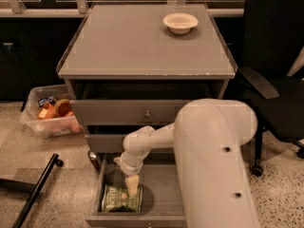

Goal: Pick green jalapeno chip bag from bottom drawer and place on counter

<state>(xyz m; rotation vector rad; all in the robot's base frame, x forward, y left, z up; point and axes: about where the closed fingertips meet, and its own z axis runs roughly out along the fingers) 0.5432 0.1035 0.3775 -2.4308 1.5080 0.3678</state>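
Observation:
The green jalapeno chip bag (119,199) lies flat in the front left of the open bottom drawer (164,198). My gripper (132,186) hangs from the white arm down into the drawer, its pale fingers over the bag's right upper edge, touching or just above it. The counter (137,42) is the flat grey cabinet top above, far from the gripper.
A cream bowl (180,22) sits at the counter's back right. Two knobbed drawers (147,113) stick out above the bottom drawer. A clear bin (50,115) of orange items stands on the floor at left. A black office chair (275,80) is at right, a black bar (35,191) on the floor at left.

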